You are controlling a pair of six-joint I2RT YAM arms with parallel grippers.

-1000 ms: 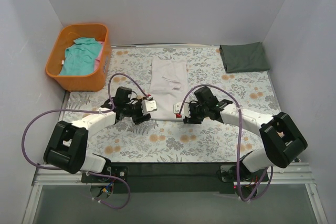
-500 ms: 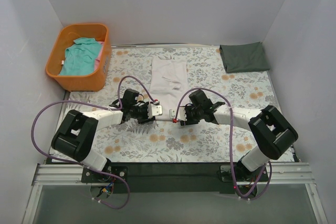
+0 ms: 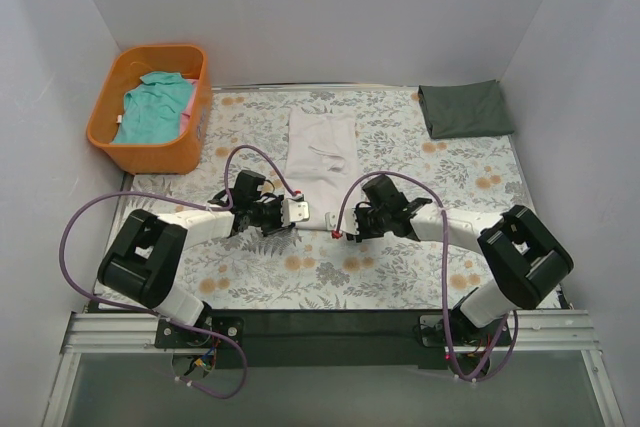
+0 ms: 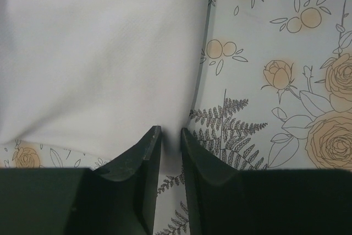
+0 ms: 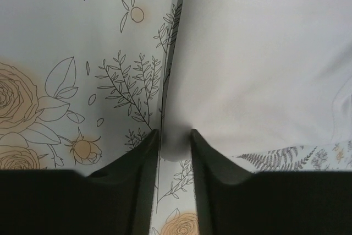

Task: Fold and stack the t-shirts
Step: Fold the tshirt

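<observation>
Left arm [image 3: 190,227] & right arm [image 3: 465,227] low, forearms reaching inward. Left gripper [image 3: 298,213], right gripper [image 3: 335,218]: jaws nearly closed, each pinching a near corner of white t-shirt [image 3: 322,147], laid flat at table [image 3: 400,257] ctr.

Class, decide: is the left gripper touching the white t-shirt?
Touching. The left wrist view shows the left gripper pinching a near corner of the white t-shirt between its nearly closed fingers.
</observation>
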